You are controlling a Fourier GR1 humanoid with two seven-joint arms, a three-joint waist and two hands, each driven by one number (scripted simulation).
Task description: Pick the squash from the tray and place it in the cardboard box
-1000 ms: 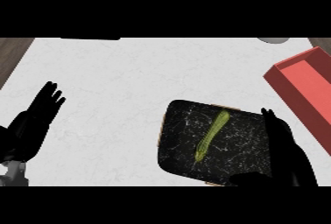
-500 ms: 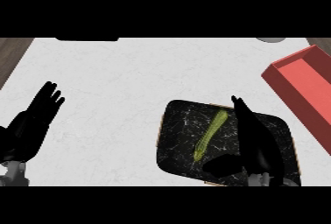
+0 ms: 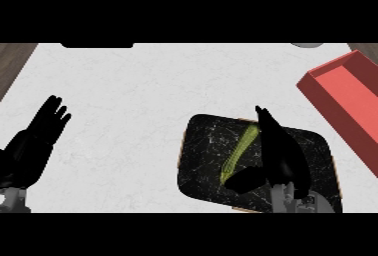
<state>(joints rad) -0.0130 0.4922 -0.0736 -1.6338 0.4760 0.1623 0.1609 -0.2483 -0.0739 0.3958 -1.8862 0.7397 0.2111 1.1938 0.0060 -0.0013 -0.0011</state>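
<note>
Nearest the viewer, the right hand lay over the right half of the tray, coming in from the lower edge. Its fingers ran straight up the tray and its thumb reached left toward the lower end of the squash, so the hand was spread and grasping nothing yet. That pose looked like the set-up for a side grasp: fingers along one flank of the squash, thumb ready to close on the other.

The squash, a long thin yellow-green piece, lay on the dark marbled tray, slanting from lower left to upper right, just beside the fingers on their left. Whether the fingers already touched it could not be told.

Well to the left of the tray, near the view's left edge, the left hand rested over the white table with its fingers up, relaxed and empty, kept clear of the work.

Farther off, up and right of the tray, stood the cardboard box, which showed red here, with its open side up. It stood apart from the tray, so the squash would probably need lifting over the box's near wall.
</note>
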